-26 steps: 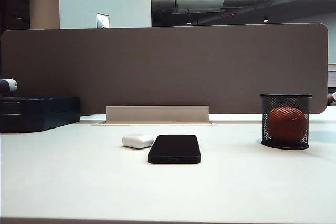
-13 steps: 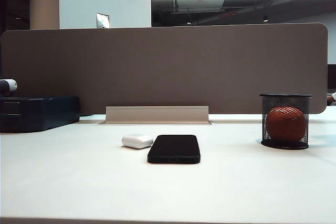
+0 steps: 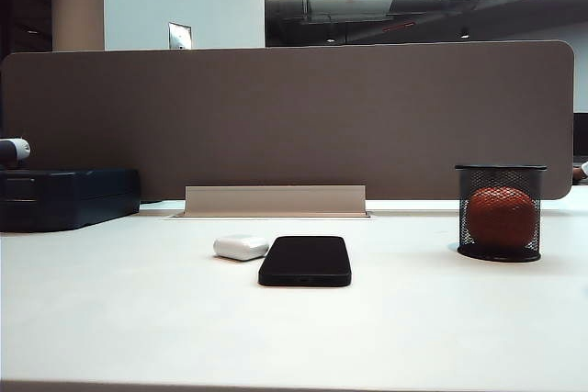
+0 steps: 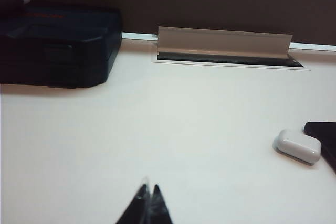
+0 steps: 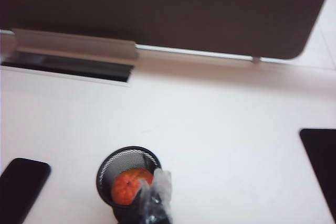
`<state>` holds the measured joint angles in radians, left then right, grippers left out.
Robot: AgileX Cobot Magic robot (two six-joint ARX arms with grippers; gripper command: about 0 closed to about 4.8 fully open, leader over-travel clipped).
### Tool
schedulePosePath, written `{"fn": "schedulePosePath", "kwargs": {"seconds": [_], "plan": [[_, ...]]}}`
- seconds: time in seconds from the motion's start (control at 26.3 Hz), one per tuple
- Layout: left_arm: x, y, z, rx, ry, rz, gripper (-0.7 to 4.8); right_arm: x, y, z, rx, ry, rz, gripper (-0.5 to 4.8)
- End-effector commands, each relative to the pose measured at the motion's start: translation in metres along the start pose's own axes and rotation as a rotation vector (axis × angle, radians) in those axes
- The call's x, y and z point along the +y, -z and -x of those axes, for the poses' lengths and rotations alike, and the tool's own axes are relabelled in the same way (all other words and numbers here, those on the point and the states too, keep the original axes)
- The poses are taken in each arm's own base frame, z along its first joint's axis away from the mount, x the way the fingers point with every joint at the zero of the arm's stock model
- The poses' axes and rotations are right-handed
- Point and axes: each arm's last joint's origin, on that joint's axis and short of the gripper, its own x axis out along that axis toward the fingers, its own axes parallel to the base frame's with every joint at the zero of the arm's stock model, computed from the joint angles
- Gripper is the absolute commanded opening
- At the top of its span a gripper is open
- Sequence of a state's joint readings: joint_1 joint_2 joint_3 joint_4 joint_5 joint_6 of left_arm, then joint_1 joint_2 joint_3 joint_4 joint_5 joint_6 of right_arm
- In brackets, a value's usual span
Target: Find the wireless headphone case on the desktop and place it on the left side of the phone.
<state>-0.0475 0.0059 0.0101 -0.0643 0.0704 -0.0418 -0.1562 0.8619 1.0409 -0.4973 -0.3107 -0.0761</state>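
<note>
The small glossy white pebble-shaped case (image 3: 241,247) lies on the off-white table (image 3: 138,319), touching the flat black phone's (image 3: 305,261) left edge. Both tools, left (image 4: 149,199) and right (image 5: 155,195), are closed and empty; the left is nearer.

1. Neither arm shows in the exterior view.
2. The left gripper (image 4: 148,199) appears only at the bottom edge of the left wrist view, slightly left of centre; its dark fingertips meet in a point, closed and empty.
3. The right gripper (image 5: 155,198) sits at the bottom centre of the right wrist view, blurred, fingers together, holding nothing.
</note>
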Motion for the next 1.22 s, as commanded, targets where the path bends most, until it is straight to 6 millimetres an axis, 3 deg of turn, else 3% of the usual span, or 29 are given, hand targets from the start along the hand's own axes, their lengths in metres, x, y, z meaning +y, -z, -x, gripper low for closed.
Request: {"fn": "schedulePosePath", "kwargs": {"seconds": [0.04,0.61,1.22], "plan": [[0.0,-0.002,0.0,-0.016,-0.002,-0.002,-0.06,0.003,0.013,0.002,-0.066,-0.037,-0.015,-0.06],[0.0,-0.002,0.0,-0.016,-0.002,-0.001,-0.05,0.023,0.068,0.014,-0.082,-0.088,-0.024,-0.06],[0.0,-0.002,0.0,-0.019,-0.004,-0.009,-0.06,0.024,0.153,0.003,-0.298,-0.05,-0.02,-0.06]]}}
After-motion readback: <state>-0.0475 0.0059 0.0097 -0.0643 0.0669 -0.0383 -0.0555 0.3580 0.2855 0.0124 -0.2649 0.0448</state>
